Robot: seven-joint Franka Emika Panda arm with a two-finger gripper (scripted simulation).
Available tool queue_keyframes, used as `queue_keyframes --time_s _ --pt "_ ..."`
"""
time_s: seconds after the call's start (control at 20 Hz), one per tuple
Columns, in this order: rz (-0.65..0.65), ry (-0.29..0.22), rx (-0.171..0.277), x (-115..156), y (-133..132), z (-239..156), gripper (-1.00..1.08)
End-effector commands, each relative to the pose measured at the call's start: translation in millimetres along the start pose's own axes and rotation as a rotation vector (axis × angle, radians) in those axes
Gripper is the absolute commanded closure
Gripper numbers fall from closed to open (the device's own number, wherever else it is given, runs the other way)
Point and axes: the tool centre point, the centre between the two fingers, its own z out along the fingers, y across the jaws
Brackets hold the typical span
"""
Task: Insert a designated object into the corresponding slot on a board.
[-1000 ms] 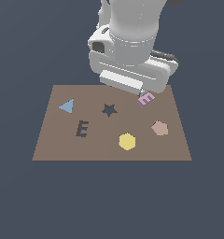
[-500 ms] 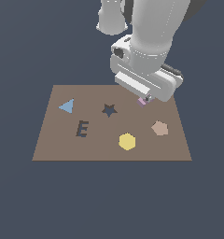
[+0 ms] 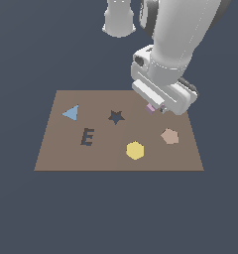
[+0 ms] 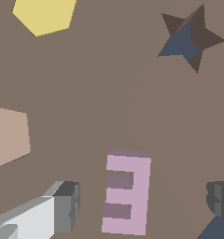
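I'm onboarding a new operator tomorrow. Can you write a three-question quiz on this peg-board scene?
1. True or false: the lilac E block already sits in the E-shaped slot.
2. What lies between the gripper fingers: A) yellow hexagon B) lilac E block C) pink pentagon?
3. Fill in: the board has a dark recess shaped like a ____ beside the blue triangle.

Key: 1 false; 2 B; 3 star.

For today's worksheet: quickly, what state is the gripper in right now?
Gripper: open, its fingers either side of the lilac E-shaped block, apart from it, holding nothing.
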Motion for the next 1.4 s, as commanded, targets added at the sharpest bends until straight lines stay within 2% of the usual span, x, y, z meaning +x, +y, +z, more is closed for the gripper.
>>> queue_keyframes --time_s 0.0,0.4,0.85,1.3,1.35 --pt "0.033 0.0 0.0 -3.9 -3.5 4.2 -0.92" --pt "0.082 0.0 -0.001 -10.0 -9.6 10.8 -0.92" --pt "0.078 0.0 -0.001 -9.3 -9.5 11.6 -0.92" --pt "0.077 0.0 -0.001 -9.0 -9.0 30.2 -0.92" --pt "0.077 0.0 -0.001 -9.0 -9.0 30.2 1.08"
